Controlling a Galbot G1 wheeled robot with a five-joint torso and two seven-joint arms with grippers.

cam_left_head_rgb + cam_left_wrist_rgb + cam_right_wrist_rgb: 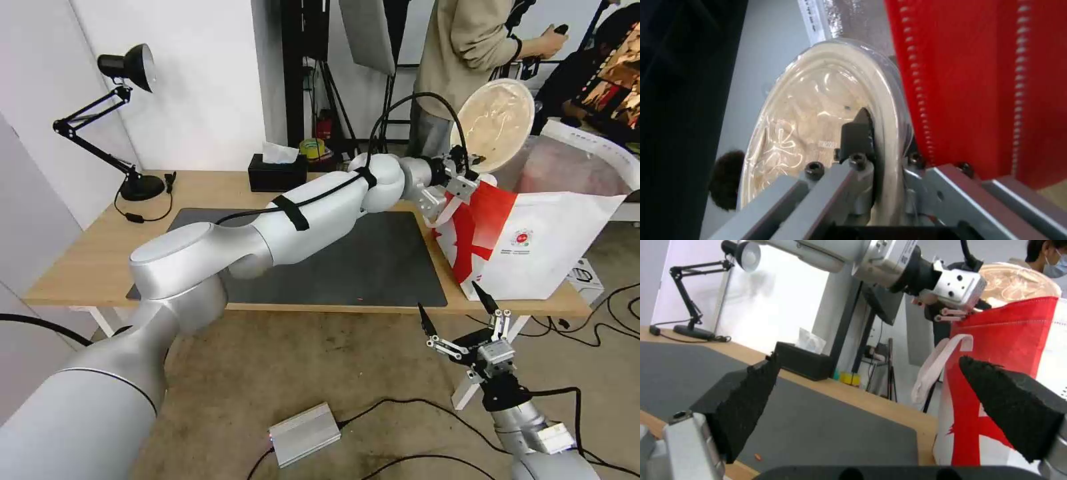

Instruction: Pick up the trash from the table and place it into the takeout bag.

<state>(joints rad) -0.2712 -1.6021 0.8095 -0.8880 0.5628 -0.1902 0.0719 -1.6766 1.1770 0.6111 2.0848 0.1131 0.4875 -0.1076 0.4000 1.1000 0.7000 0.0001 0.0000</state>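
Observation:
My left arm reaches across the table, and its left gripper is shut on the rim of the beige bowl. The bowl is tipped on edge, its inside facing me, just above the mouth of the red-and-white takeout bag. In the left wrist view one black fingertip presses the inside of the beige bowl, next to the red takeout bag wall. My right gripper is held open and empty in front of the table's front edge, above the height of its top, short of the bag; between the fingers of this right gripper I see the takeout bag and the beige bowl.
A dark grey mat covers the table's middle, with a tiny red scrap near its front edge. A black tissue box and a black desk lamp stand at the back. A silver box and cables lie on the floor.

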